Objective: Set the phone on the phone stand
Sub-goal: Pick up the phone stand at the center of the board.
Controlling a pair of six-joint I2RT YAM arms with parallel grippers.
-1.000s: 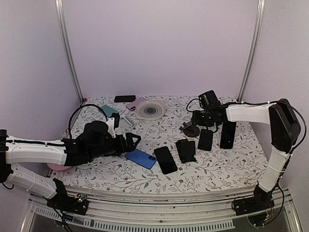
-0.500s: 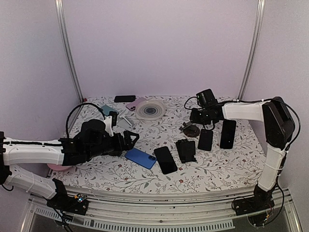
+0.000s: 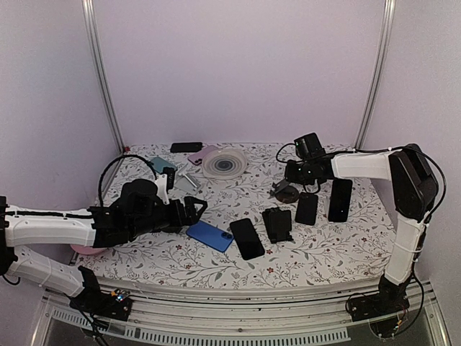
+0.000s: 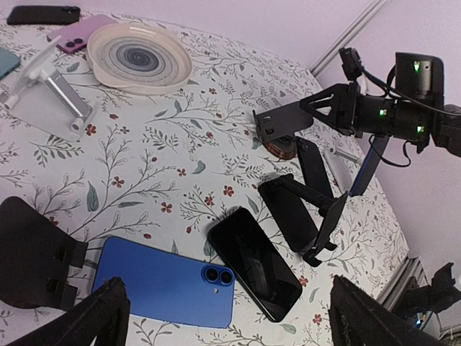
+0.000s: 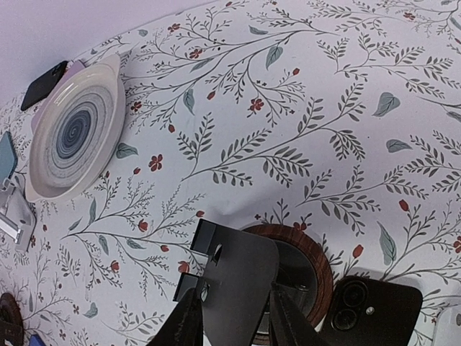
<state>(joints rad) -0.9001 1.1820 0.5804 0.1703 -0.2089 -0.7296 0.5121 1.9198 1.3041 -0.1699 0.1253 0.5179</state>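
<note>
The phone stand (image 5: 238, 288) is a black tilted plate on a round wooden base (image 5: 317, 268), at the table's right rear (image 3: 287, 193). My right gripper (image 5: 234, 317) is shut on the plate, one finger against each side edge. A blue phone (image 4: 166, 281) lies camera side up beside a black phone (image 4: 254, 263) lying screen up, near the table's front centre. My left gripper (image 4: 230, 324) hovers to the left of these two phones, wide open and holding nothing. In the top view the left gripper (image 3: 194, 209) is just left of the blue phone (image 3: 209, 236).
A black folding stand (image 3: 277, 223) lies right of the black phone (image 3: 246, 238). Two dark phones (image 3: 306, 208) (image 3: 340, 200) lie near the right gripper (image 3: 292, 180). A swirl plate (image 3: 224, 163), a silver stand (image 3: 189, 176) and more phones (image 3: 186, 147) sit at the back.
The right gripper's jaws have closed in onto the stand's plate and the right arm has shifted slightly left. The left arm has barely moved and stays open.
</note>
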